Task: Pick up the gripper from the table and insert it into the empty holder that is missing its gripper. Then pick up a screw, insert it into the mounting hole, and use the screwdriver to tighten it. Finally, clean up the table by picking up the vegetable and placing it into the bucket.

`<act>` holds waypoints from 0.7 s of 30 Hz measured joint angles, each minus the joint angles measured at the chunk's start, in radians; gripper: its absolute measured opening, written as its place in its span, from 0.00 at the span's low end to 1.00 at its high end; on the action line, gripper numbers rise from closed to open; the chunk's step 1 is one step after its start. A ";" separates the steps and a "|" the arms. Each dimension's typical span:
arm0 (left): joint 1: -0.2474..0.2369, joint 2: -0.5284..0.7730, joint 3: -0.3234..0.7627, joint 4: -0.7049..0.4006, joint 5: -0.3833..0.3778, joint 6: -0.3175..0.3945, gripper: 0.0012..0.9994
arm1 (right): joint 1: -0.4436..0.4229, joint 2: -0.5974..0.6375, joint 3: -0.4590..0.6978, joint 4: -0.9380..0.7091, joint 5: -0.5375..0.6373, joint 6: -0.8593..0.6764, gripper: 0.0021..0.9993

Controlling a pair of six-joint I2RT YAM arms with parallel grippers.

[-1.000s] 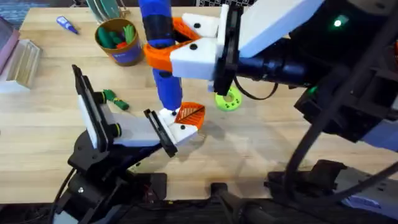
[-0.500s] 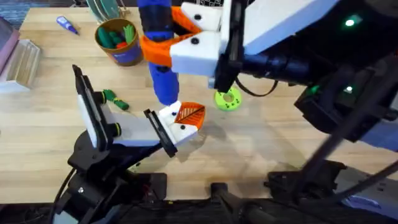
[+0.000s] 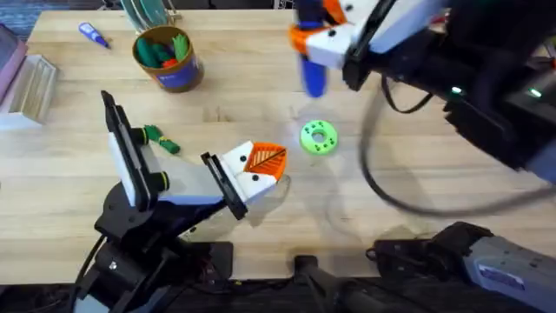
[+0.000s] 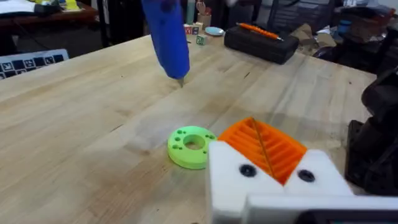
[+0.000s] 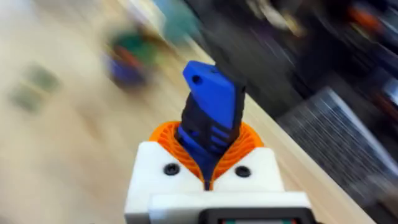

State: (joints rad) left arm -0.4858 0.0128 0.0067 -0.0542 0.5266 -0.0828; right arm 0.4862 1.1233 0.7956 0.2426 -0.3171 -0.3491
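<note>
My right gripper [image 3: 314, 36] hangs over the far middle of the table, shut on the blue screwdriver [image 3: 313, 75]. Its orange pads clamp the screwdriver [image 5: 210, 118] in the right wrist view. My left gripper [image 3: 261, 163] hangs above the table near its centre, shut, with nothing between its orange ribbed pads [image 4: 264, 144]. The holder [image 4: 273, 186] is its white block, and its face carries small dark round spots [image 4: 247, 170]; I cannot tell hole from screw head. The screwdriver's bit [image 4: 181, 81] points down beyond a green disc. The dark-green vegetable [image 3: 162, 139] lies left of the left gripper. The bucket [image 3: 167, 59] stands at the far left.
A bright green disc [image 3: 318, 137] with holes lies between the two grippers. Green and red toys fill the bucket. A small blue pen [image 3: 93, 35] and a clear plastic box [image 3: 30, 87] sit at the far left. Bare wood stretches to the right of the left gripper.
The right gripper has lifted the screwdriver off the left arm's white finger block and carried it back and to the right. The left arm has stayed still.
</note>
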 joint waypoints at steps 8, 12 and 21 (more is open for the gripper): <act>0.000 0.000 0.000 0.000 0.000 0.000 0.02 | -0.154 0.209 0.000 -0.056 0.392 -0.475 0.02; 0.000 0.000 0.000 0.000 0.000 0.000 0.02 | -0.167 0.322 0.000 -0.056 0.540 -0.715 0.02; 0.000 0.000 0.000 0.000 0.000 0.000 0.02 | -0.166 0.568 0.000 -0.056 0.686 -1.001 0.02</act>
State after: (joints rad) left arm -0.4858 0.0128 0.0067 -0.0540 0.5266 -0.0830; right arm 0.3206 1.6914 0.7952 0.1864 0.3687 -1.3500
